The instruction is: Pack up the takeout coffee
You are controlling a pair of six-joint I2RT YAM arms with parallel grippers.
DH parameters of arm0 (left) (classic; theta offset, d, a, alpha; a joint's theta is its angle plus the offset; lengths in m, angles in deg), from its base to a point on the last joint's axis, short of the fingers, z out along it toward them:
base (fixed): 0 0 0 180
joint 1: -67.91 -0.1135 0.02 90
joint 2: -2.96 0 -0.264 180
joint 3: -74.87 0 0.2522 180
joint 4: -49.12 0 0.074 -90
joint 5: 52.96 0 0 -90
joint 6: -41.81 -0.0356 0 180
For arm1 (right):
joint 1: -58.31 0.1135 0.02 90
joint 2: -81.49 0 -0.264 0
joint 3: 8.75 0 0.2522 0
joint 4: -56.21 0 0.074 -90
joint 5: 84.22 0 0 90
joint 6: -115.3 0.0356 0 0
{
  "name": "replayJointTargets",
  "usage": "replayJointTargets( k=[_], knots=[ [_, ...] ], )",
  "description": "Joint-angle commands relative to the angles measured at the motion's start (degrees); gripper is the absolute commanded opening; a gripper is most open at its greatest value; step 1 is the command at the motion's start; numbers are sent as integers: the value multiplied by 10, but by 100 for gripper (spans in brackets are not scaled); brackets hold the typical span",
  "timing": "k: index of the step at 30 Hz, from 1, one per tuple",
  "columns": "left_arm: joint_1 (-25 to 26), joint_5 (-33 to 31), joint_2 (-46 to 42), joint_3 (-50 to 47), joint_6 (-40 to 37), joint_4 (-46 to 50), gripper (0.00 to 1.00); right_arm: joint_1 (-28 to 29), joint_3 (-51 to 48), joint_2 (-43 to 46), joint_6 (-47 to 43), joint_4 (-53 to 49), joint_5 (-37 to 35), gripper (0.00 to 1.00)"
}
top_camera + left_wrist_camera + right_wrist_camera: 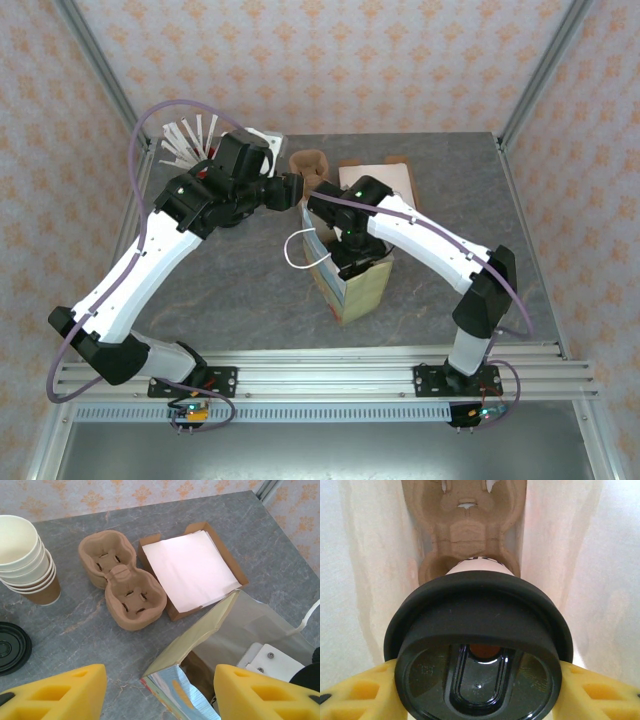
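Looking down from above, two white-and-black robot arms reach over a grey marbled table (240, 290). The left arm (150, 260) stretches toward the back, and the left gripper (292, 190) is just beside a brown moulded-pulp two-cup carrier (310, 165). The right arm (430, 240) bends down into an upright tan paper bag (365, 290) with a white loop handle, standing mid-table. Behind the bag lies a shallow brown cardboard tray of white paper napkins (385, 175).

From the left wrist, the left gripper's yellow fingers (55, 692) stand apart with nothing between them, above the edge of the bag's open mouth. The carrier and the napkin tray lie side by side beyond. At far left stands a stack of lidless cream paper cups (27, 562), and near it a loose round black plastic lid (10, 647) lies flat.

From the right wrist, inside the bag, the right gripper (477, 695) has its yellow fingers (355, 692) clamped on either side of the takeout coffee (477, 630), a cream-white paper cup under a round black plastic lid. Pale bag walls rise on both sides. A second pulp carrier (465, 525) lies at the bag's bottom, under the cup. I cannot tell whether the cup touches it.
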Motion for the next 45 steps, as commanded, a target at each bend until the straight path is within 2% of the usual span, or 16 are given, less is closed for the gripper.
replayJointTargets(
  k=[1,45],
  knots=[
    [-5,5,-18,-6,-9,-12,60,-3,-3,5,7,1,-5,41],
    [-5,11,-22,-12,-8,-12,60,-19,-58,-3,-4,49,-1,41]
  ],
)
